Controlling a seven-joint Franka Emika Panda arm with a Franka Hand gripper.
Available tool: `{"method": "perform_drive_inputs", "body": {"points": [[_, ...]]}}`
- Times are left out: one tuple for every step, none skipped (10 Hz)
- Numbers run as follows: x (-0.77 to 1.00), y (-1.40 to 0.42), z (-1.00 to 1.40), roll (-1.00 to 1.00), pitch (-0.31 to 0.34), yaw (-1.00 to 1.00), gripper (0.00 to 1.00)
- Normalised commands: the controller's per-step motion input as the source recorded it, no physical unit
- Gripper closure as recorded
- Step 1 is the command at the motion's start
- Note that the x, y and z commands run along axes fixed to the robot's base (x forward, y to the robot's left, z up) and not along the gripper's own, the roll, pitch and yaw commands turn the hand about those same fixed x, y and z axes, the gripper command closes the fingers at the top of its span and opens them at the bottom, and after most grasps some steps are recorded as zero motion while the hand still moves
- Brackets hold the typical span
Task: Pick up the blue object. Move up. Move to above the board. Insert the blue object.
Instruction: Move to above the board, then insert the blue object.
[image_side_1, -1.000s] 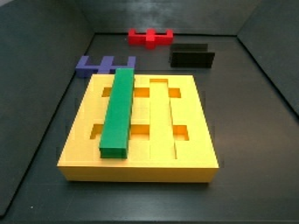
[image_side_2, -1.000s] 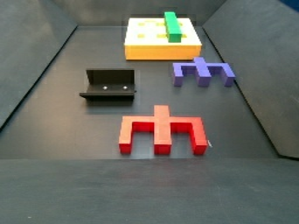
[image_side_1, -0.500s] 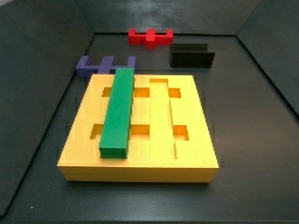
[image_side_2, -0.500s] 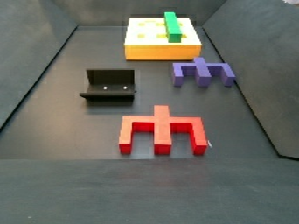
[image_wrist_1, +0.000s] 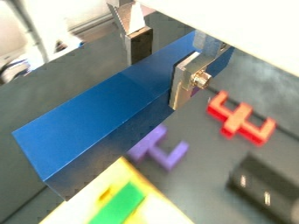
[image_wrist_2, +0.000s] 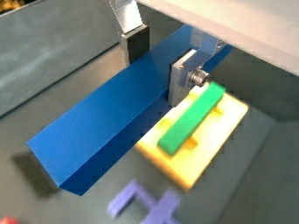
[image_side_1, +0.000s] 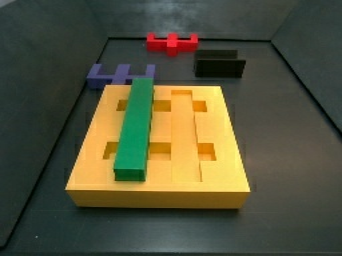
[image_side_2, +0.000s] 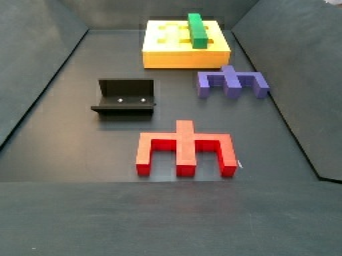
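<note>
The blue object (image_wrist_1: 100, 122) is a long blue bar held between my gripper's fingers in both wrist views, also shown here (image_wrist_2: 105, 131). My gripper (image_wrist_1: 162, 63) is shut on it near one end and holds it in the air, also shown here (image_wrist_2: 160, 61). The yellow board (image_side_1: 160, 186) lies on the floor with a green bar (image_side_1: 135, 125) in one groove. The board shows below the held bar in a wrist view (image_wrist_2: 219, 133) and at the far end in a side view (image_side_2: 187, 58). Gripper and blue object are out of both side views.
A purple comb-shaped block (image_side_1: 118, 72) lies beside the board, also seen here (image_side_2: 233, 80). A red pronged block (image_side_2: 187, 148) and the dark fixture (image_side_2: 126, 97) stand farther off on the floor. Dark walls enclose the floor.
</note>
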Motion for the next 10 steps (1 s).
{"method": "perform_drive_inputs", "body": {"points": [[0.65, -1.4, 0.19, 0.0, 0.17, 0.01, 1.0], [0.71, -1.4, 0.2, 0.0, 0.175, 0.01, 1.0], [0.35, -0.61, 0.1, 0.03, 0.174, 0.01, 1.0], [0.05, 0.0, 0.0, -0.01, 0.0, 0.0, 1.0], [0.43, -0.09, -0.53, -0.01, 0.0, -0.11, 1.0], [0.57, -0.13, -0.98, 0.04, 0.0, -0.01, 1.0], [0.55, -0.12, -1.0, 0.07, 0.0, 0.0, 1.0], [0.52, -0.09, -1.0, 0.06, -0.013, 0.0, 1.0], [0.27, -0.16, -0.98, 0.05, -0.03, -0.03, 1.0], [0.26, -0.2, -0.73, 0.06, 0.0, 0.0, 1.0]]}}
